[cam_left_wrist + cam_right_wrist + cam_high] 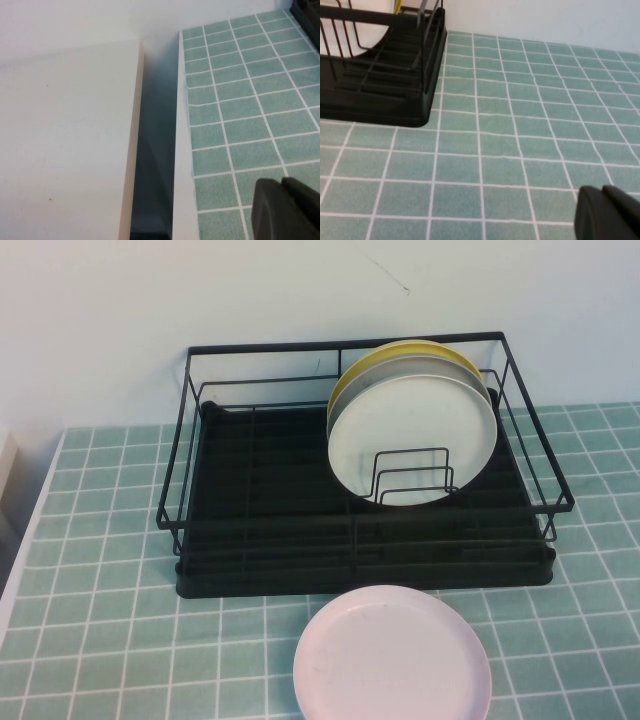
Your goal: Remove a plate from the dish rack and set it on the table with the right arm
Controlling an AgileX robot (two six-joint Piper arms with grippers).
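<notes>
The pale pink plate [392, 657] lies flat on the teal tiled table [110, 570], just in front of the black wire dish rack [270, 530]. Neither arm shows in the high view. My right gripper [606, 196] is shut and empty above bare tiles, off to the side of the rack's corner [415, 75]. My left gripper [284, 189] is shut and empty, near the table's white edge [184, 165]. The pink plate does not show in either wrist view.
An off-white plate [412, 435], a grey one and a yellow one [385, 360] stand upright in the rack's right half. A white surface [65, 145] lies beyond a dark gap beside the table's edge. A pale wall stands behind the rack.
</notes>
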